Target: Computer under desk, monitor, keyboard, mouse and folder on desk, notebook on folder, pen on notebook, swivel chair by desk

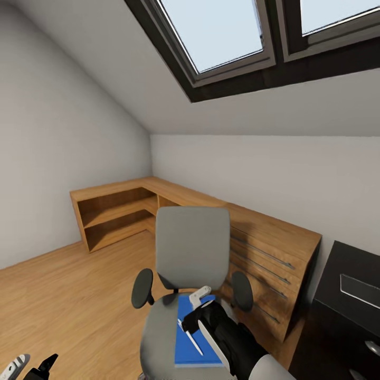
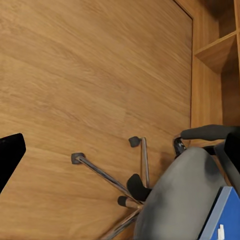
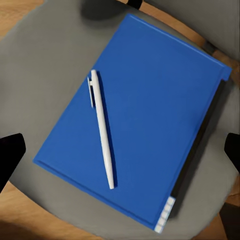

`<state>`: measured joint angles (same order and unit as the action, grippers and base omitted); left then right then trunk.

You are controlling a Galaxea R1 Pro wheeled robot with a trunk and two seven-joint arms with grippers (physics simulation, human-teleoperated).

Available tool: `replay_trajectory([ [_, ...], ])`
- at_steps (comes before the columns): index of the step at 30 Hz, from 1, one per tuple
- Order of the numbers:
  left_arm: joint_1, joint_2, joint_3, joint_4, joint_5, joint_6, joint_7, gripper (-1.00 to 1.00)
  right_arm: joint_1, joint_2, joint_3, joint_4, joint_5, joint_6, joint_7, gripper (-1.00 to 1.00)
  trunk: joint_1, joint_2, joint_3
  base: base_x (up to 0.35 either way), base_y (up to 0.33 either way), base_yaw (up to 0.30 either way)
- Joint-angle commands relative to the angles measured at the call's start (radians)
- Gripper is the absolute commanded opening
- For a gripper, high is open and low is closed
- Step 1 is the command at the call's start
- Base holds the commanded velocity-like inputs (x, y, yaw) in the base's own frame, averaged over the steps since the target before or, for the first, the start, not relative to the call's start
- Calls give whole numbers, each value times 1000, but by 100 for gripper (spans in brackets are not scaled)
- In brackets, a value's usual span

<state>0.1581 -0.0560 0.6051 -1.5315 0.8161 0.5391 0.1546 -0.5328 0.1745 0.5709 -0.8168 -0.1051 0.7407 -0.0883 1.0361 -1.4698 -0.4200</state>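
Sloped white walls and a skylight frame your view over the wooden corner desk (image 1: 274,232) and plank floor (image 1: 63,295). Your grey swivel chair (image 1: 192,248) stands just in front of the desk, its seat carrying the flat blue folder (image 3: 150,110) with the slim white pen (image 3: 102,135) lying diagonally on its cover. Your right gripper (image 3: 120,147) hovers above them, fingers spread wide apart, holding nothing. Your left gripper (image 1: 31,364) hangs low beside the chair, above the floor, and looks parted.

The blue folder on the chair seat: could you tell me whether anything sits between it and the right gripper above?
Yes: a white pen lies diagonally on the blue folder, under the right gripper. Nothing else visible covers it.
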Motion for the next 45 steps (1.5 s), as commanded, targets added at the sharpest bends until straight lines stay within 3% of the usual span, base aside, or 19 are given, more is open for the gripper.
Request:
replay_trajectory([
  [1,0,-1,1,-2,11,4,8,100,-1,0,3,0,-11,4,-13,100,4,-8,-4,0,0,0],
  [11,0,-2,1,-2,10,1,8,100,-1,0,1,-7,-15,5,-14,100,42,-78,-35,0,0,6],
  [20,0,-2,1,-2,11,0,7,100,-1,0,2,-12,-53,5,-20,100,77,-141,-61,0,0,203],
  [45,0,0,2,-3,11,5,0,100,0,0,4,-4,-54,-5,-22,100,165,-302,-133,0,0,25],
])
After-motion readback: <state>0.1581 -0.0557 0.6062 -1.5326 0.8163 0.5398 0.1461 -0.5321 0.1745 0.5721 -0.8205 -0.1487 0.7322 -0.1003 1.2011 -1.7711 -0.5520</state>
